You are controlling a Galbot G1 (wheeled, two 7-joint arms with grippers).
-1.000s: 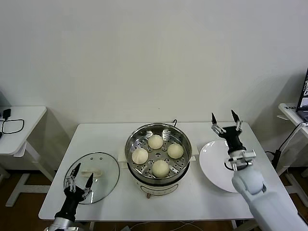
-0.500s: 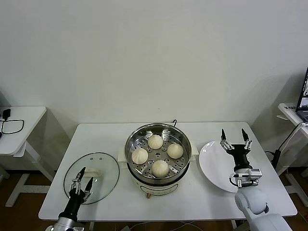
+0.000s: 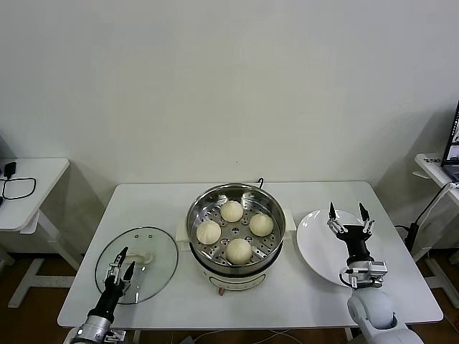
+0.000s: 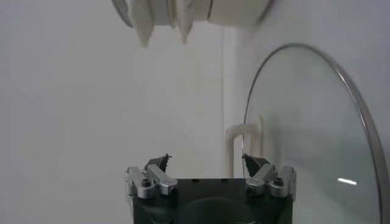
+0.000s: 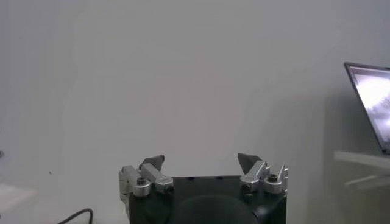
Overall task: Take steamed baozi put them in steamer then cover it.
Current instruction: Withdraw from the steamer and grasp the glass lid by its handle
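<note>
Head view shows four buns (image 3: 235, 229) already sitting on the holed tray inside the steamer (image 3: 236, 215), which stands mid-table. The glass lid (image 3: 138, 264) lies flat on the table (image 3: 165, 197) to the left of the steamer, just beside it, with its white handle (image 3: 140, 256) upward. The left gripper (image 3: 119, 262) hangs over the lid's near edge, fingers spread and holding nothing. The right gripper (image 3: 348, 218) is raised over the white plate (image 3: 319, 247) to the right of the steamer, also spread and empty.

Judging from this, only the covering remains. The risk lies in the pickup: the handle is small and smooth, and the left gripper has its fingertips just beside the handle, so a pinch taken off-centre could let the lid tilt, slip, or strike the steamer's rim. A lid set down crooked might also press on the buns.
</note>
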